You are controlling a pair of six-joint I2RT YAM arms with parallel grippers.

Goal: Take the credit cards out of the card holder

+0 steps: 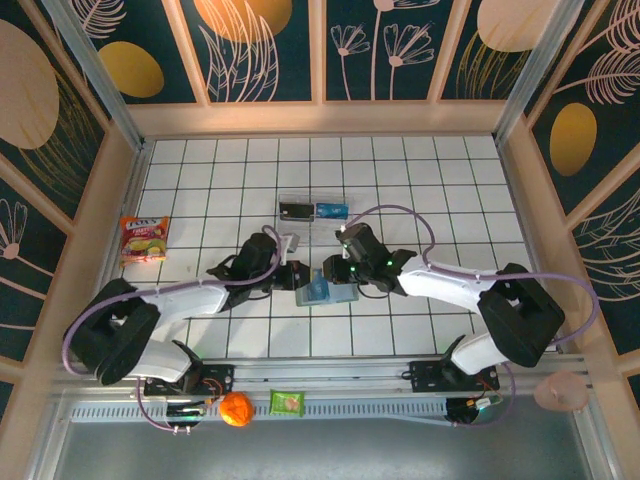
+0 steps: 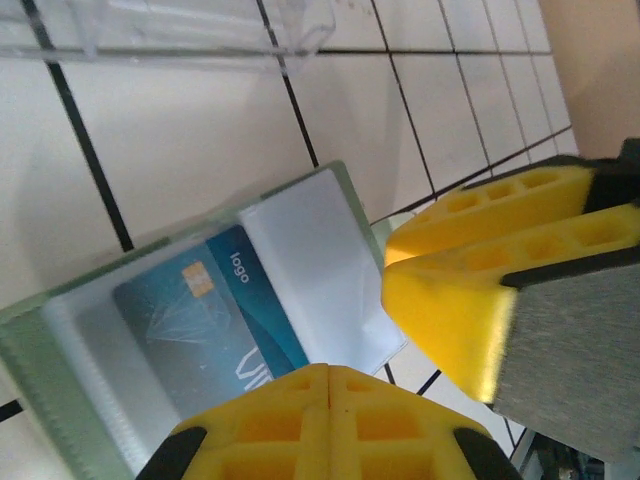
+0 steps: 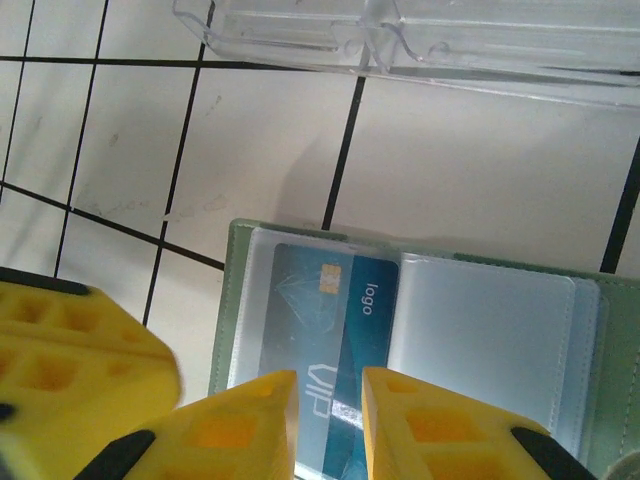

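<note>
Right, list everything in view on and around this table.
card holder: one, grey-green, open, table centre
card: one, blue, in a holder pocket
tray: one, clear, beyond the holder
flat pieces: two, dark and blue, in the tray
snack packet: one, red-yellow, table's left side
ball: one, orange, near rail
sachet: one, green, beside the ball
round object: one, pink, near right corner
table: one, white tiles
left end effector: one, yellow, shut, at the holder
right end effector: one, yellow, open, over the card

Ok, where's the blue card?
In the right wrist view the blue card sits in the left pocket of the open card holder, below the clear tray, right fingers over its lower edge.
</note>
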